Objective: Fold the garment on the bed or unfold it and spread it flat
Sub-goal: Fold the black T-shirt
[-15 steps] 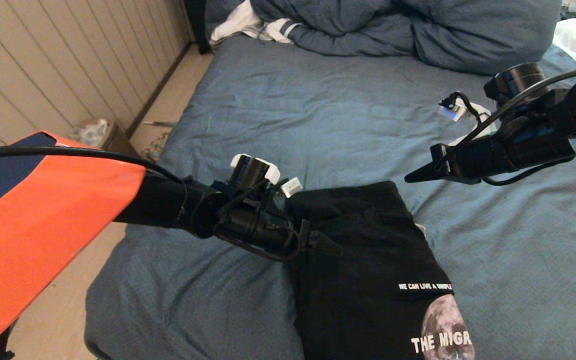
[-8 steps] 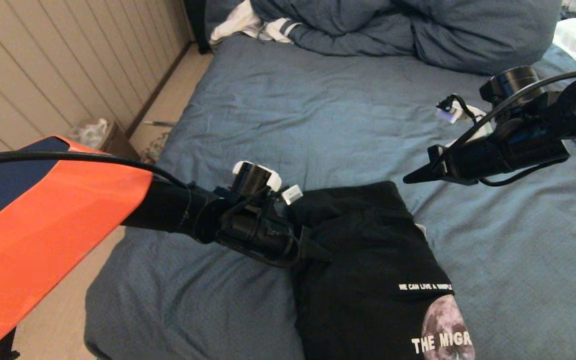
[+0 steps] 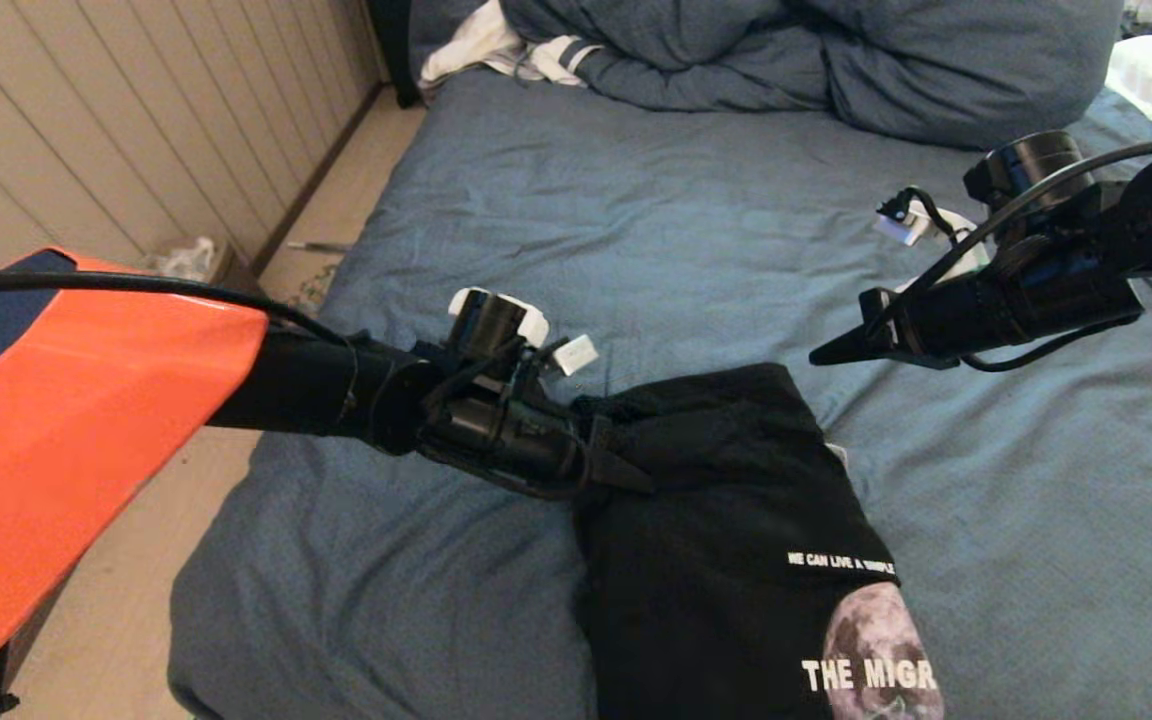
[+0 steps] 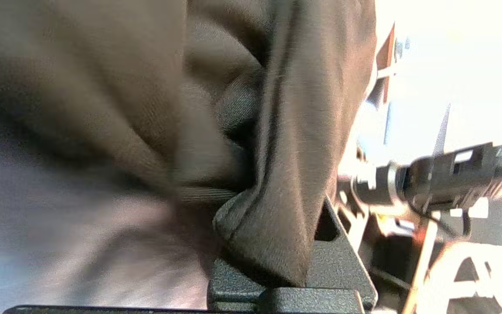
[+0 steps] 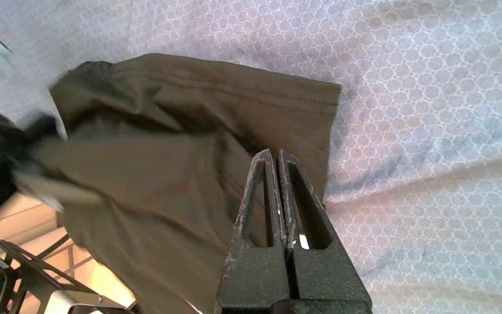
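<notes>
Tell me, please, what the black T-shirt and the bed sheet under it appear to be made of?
The T-shirt looks like soft matte knit, probably cotton jersey: it drapes in limp folds and shows a stitched hem. The bed sheet looks like a thin matte woven fabric, slate blue, wrinkling in fine creases; the right wrist view shows a small repeating pattern. The exact fibre cannot be told.

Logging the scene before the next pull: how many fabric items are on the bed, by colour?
Black: 1, the garment, pinched by the left gripper
Blue: 2, the sheet and the duvet
White striped: 1, the clothing
White: 1, the cloth at the far right edge
Total: 5, on the bed
</notes>
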Available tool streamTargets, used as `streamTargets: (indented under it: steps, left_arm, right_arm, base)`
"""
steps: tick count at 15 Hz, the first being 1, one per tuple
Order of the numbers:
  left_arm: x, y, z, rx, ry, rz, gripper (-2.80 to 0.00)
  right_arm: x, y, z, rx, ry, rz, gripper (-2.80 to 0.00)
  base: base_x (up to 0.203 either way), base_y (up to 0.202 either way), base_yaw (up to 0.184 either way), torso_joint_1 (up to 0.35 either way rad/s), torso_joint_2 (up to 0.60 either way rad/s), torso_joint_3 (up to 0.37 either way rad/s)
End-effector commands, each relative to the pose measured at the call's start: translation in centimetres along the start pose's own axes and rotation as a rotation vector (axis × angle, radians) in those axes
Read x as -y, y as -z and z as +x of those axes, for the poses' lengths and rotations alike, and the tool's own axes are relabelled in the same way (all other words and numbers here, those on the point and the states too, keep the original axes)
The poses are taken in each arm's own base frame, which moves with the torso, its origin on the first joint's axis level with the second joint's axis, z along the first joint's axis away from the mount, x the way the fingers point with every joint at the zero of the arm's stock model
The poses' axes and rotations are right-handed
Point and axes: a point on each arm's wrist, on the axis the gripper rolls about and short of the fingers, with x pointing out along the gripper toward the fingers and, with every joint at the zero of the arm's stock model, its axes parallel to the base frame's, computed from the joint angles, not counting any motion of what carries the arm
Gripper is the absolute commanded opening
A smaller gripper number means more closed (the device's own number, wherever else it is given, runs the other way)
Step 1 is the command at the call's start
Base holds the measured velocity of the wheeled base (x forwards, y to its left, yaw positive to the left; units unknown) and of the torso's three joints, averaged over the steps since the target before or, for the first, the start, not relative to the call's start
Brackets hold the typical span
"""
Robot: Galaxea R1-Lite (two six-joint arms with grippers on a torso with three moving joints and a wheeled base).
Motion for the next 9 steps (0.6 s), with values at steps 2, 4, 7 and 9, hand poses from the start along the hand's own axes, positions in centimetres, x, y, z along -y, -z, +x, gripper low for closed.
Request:
streamTargets:
  steps: [2, 4, 7, 9]
  left_arm:
    - [-0.8, -2.6, -2.6, 0.071, -0.030, 0.023, -2.80]
    - [-2.0, -3.2, -3.9, 0.065, -0.067, 0.054, -2.80]
    - [-1.5, -3.5, -5.8, 0.082, -0.087, 0.103, -2.80]
    - [-1.3, -4.1, -7.2, 0.119, -0.102, 0.123, -2.80]
  right_arm:
    - [0.0, 0.1, 0.3, -0.012, -0.005, 0.004, -2.80]
    - [0.1, 0.1, 0.5, -0.015, -0.006, 0.004, -2.80]
    - [0.2, 0.2, 0.7, -0.019, -0.006, 0.003, -2.80]
    - [0.2, 0.2, 0.9, -0.024, -0.007, 0.003, -2.80]
  base:
    - [0.000, 0.000, 0.000, 0.000, 0.00, 0.000]
    - [0.000, 0.000, 0.000, 0.000, 0.00, 0.000]
    - [0.000, 0.000, 0.000, 0.000, 0.00, 0.000]
    - [0.000, 0.000, 0.000, 0.000, 0.00, 0.000]
